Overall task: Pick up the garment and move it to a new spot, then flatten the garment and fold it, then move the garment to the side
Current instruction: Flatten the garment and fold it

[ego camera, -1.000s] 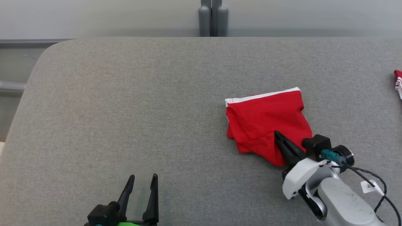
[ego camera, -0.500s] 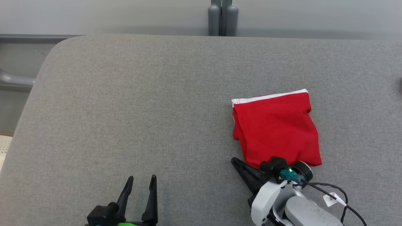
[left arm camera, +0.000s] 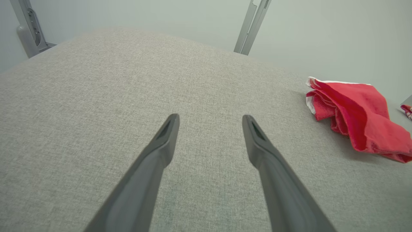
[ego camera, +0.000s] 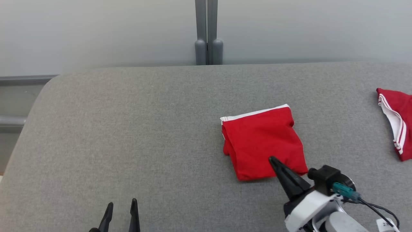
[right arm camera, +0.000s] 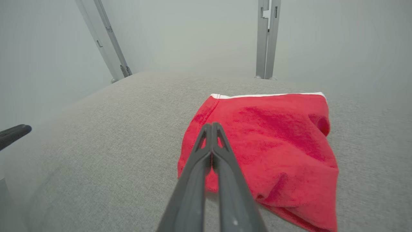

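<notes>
The garment is a red piece with a white band along its far edge, folded into a rough square on the grey padded table. It also shows in the left wrist view and the right wrist view. My right gripper is shut, its joined tips over the garment's near edge with no cloth pinched between them. My left gripper stands open near the table's front edge, well left of the garment, with nothing between its fingers.
A second red cloth with white stripes lies at the table's right edge. A grey upright post stands behind the table against a pale wall. The table's rounded left corner drops off toward a grey rail.
The head camera has shifted between frames. My shut right gripper swung from the garment's near left corner back over its near edge. The garment lies smoother than a second ago. The left gripper stayed open.
</notes>
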Robot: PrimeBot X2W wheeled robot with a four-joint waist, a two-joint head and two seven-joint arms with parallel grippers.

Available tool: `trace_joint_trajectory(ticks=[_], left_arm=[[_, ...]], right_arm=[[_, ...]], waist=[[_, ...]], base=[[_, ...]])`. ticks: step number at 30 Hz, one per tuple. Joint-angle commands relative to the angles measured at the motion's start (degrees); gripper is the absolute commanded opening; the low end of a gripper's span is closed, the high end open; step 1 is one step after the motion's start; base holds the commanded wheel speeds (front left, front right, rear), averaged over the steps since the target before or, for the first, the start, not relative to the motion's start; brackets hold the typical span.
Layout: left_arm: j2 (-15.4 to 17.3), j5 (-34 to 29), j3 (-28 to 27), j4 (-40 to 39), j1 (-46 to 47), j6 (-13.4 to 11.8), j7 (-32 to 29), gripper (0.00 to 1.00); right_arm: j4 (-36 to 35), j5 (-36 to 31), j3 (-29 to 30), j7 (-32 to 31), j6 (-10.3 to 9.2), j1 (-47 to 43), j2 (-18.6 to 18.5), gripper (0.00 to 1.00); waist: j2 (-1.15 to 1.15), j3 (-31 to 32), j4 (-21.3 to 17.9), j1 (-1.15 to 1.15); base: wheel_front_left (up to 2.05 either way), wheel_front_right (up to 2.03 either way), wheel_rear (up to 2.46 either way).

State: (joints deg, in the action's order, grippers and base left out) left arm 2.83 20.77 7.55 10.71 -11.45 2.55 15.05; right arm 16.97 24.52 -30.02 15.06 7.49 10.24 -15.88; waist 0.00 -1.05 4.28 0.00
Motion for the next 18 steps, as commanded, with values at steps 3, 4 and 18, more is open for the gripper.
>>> trace_joint_trajectory(ticks=[3,4,18], left_arm=[[0.2,-1.0,-1.2,-0.3,-0.8,0.6,0.1,1.0],[0.1,-1.3,-1.4,-0.2,-0.8,0.9,0.1,1.0],[0.2,-4.9,-5.5,0.2,-0.1,3.1,0.1,1.0]], right_arm=[[-2.6,-1.5,6.7,0.1,-0.01,-5.0,-1.7,0.38],[-3.4,-2.4,9.2,0.1,-0.01,-6.6,-2.1,0.77],[-2.1,-6.3,31.5,0.1,0.0,-17.8,0.0,1.0]], waist=[[0.0,4.1,-3.1,0.0],[0.0,4.4,-3.0,0.0],[0.0,5.9,-2.2,0.0]], base=[[0.0,0.0,0.0],[0.0,0.0,0.0],[0.0,0.0,0.0]])
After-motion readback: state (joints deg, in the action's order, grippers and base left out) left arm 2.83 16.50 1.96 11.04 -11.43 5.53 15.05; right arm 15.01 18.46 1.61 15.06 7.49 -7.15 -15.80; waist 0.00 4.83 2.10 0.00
